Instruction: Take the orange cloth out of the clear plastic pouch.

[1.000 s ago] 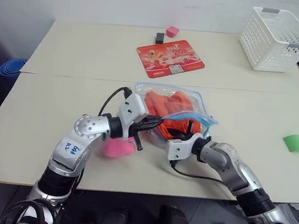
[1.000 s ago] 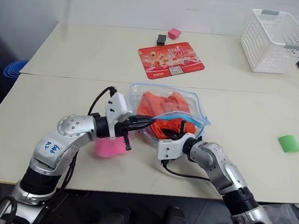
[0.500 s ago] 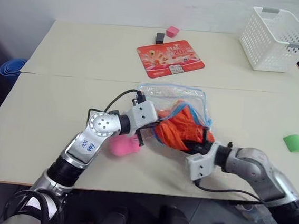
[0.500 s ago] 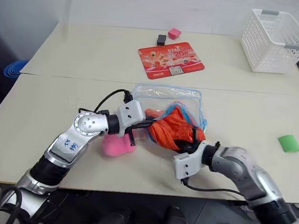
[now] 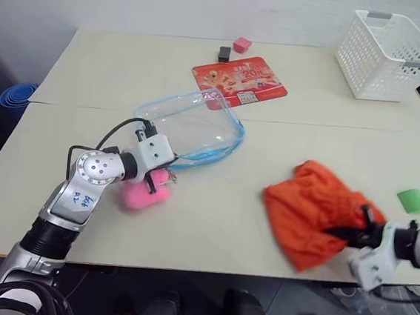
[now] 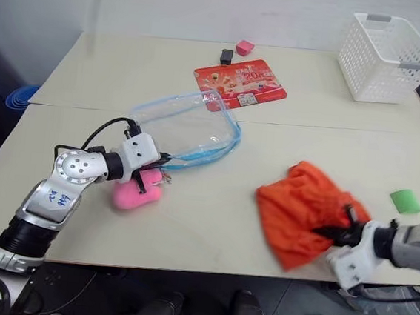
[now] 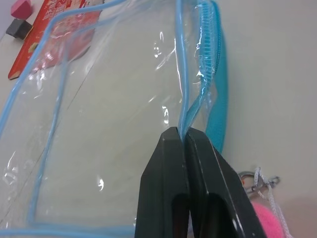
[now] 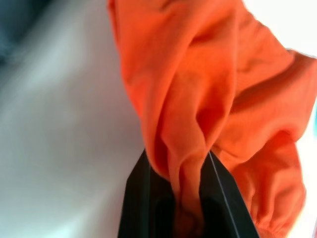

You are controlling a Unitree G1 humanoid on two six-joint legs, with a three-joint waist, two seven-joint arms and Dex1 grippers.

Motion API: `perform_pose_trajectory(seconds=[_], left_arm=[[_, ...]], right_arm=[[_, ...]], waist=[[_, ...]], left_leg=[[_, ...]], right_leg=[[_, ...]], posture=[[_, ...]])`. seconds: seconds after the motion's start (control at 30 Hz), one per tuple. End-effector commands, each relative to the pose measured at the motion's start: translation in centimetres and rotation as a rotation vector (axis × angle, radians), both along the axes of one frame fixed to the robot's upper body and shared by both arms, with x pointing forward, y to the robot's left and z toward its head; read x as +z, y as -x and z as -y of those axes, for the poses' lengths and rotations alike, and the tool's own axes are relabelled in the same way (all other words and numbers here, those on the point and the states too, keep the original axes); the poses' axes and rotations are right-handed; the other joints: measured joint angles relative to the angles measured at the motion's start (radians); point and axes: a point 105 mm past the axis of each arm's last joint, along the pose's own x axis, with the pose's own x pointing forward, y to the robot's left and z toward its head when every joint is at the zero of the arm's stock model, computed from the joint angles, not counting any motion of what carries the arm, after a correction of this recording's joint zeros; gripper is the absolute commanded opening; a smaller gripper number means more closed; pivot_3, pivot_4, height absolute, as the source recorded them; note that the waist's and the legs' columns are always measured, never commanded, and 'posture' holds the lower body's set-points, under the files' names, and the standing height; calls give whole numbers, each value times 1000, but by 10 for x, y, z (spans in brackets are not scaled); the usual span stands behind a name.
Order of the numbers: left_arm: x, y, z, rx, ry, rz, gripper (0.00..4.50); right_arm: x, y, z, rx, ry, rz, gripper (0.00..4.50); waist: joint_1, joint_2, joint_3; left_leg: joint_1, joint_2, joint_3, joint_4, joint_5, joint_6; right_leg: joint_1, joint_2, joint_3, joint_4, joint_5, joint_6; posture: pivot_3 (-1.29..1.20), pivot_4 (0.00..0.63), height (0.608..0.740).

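1. Left gripper (image 5: pixel 166 164), with its two black fingers pressed tight on the light blue zipper edge, holds the flat clear plastic pouch with blue trim (image 5: pixel 188 124) so it cannot slide along with the cloth.
2. Right gripper (image 5: pixel 359 233) squeezes a fold of the soft, wrinkly orange cloth (image 5: pixel 313 210) and holds it at the near right of the cream table (image 5: pixel 100 65), well apart from the pouch.
3. A fluffy pink plush toy (image 5: pixel 144 193) lies just under the left gripper.
4. A second ago the cloth was inside the pouch, in the middle of the table. Now the pouch looks empty and sits further left, and the cloth is fully out, so the job looks done.
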Motion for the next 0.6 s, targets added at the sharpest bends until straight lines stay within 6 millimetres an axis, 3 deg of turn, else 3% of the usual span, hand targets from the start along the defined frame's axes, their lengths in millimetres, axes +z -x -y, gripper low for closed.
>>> perform_pose_trajectory(seconds=[0.03,0.17,0.3,0.43,0.47,0.6], left_arm=[[10,35,28,-239,26,-1,0],[-1,69,44,-426,-3,-83,0],[-8,69,39,-420,-59,-121,0],[-7,63,31,-383,-74,-128,0],[-6,59,27,-357,-75,-123,227],[-1,47,20,-264,-35,-121,1321]], right_arm=[[30,-27,25,-177,-119,152,13],[33,-53,7,-302,-362,176,13],[20,-57,-11,-301,-362,140,13],[13,-55,-12,-328,-365,119,13],[11,-53,-10,-338,-363,111,665],[7,-42,-3,-356,-373,59,1942]], waist=[[-1,0,0],[-12,0,0],[-12,5,0],[-11,5,0],[-11,5,1],[-9,5,0]], left_leg=[[0,1,0,-1,0,0],[0,3,-1,-1,0,-1],[-1,2,-1,-1,0,0],[-1,2,-1,-1,0,0],[-1,2,-1,-1,0,0],[-1,1,-1,-1,0,0]], right_leg=[[0,0,2,0,0,0],[1,1,1,-2,0,0],[0,0,1,-1,0,0],[0,0,2,0,0,0],[0,0,2,0,0,0],[0,0,1,0,0,0]], posture=[[0,150,740],[0,150,740],[0,150,740],[0,150,740],[0,150,740],[0,150,740]])
